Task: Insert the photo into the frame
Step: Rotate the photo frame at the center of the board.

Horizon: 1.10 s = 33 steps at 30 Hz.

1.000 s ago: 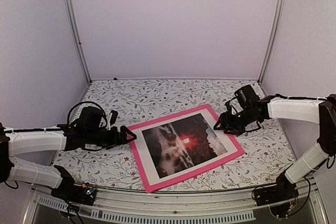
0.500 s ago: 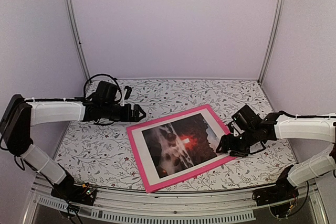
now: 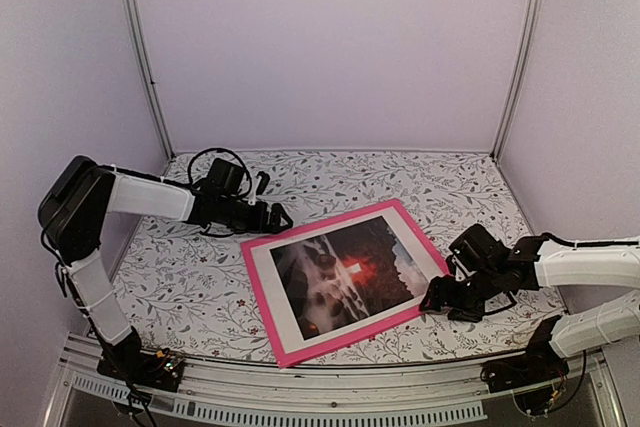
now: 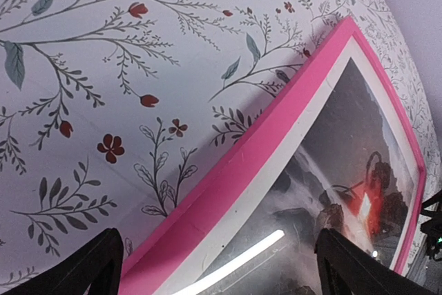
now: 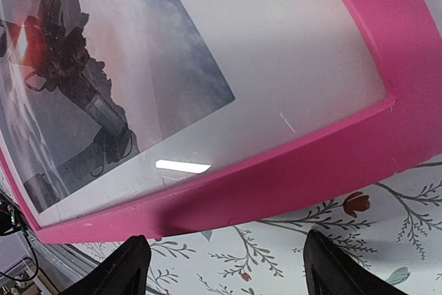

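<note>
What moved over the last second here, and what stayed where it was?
The left gripper swung from the frame's left side to its far-left corner. The right gripper slid nearward along the frame's right edge to the near-right corner. Both are open, and nothing was taken or released. The frame and the photo inside it stayed put.

We see a table [image 3: 330,179] covered in a white cloth printed with trailing stems; up close in the left wrist view the print [image 4: 110,146] shows small red flowers and grey-green leaves. A plain pale lilac back wall [image 3: 330,47] rises behind it, with matching side walls [image 3: 60,67]. Metal posts [image 3: 140,47] stand at the two back corners, and a metal rail [image 3: 330,399] runs along the near edge. The light is soft and even.
</note>
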Each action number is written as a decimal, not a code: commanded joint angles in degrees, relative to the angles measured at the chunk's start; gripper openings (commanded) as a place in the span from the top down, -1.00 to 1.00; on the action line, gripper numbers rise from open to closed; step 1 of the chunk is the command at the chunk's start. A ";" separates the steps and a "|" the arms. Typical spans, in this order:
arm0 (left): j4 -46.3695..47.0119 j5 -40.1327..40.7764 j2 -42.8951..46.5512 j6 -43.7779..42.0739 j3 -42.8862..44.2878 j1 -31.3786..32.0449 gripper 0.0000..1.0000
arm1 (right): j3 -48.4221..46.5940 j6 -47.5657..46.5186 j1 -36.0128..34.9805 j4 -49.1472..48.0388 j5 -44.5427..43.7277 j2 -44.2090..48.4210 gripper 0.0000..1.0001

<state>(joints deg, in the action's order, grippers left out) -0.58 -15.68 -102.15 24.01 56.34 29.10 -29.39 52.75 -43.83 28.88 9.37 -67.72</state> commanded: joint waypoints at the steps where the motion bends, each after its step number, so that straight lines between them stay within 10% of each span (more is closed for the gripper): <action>1: 4.93 -5.04 -2.81 -0.23 1.13 -0.27 -0.99 | 0.71 2.00 -0.63 -3.72 0.21 -0.55 -0.60; 33: 4.85 -7.94 10.03 3.77 -21.66 7.18 -0.69 | -38.05 -18.31 12.64 -8.77 0.92 -42.34 -0.62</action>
<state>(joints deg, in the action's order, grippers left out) 7.25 -18.33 -93.56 25.36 37.36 31.03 -62.78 39.20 -31.94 25.06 5.43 -104.55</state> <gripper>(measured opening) 0.863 0.814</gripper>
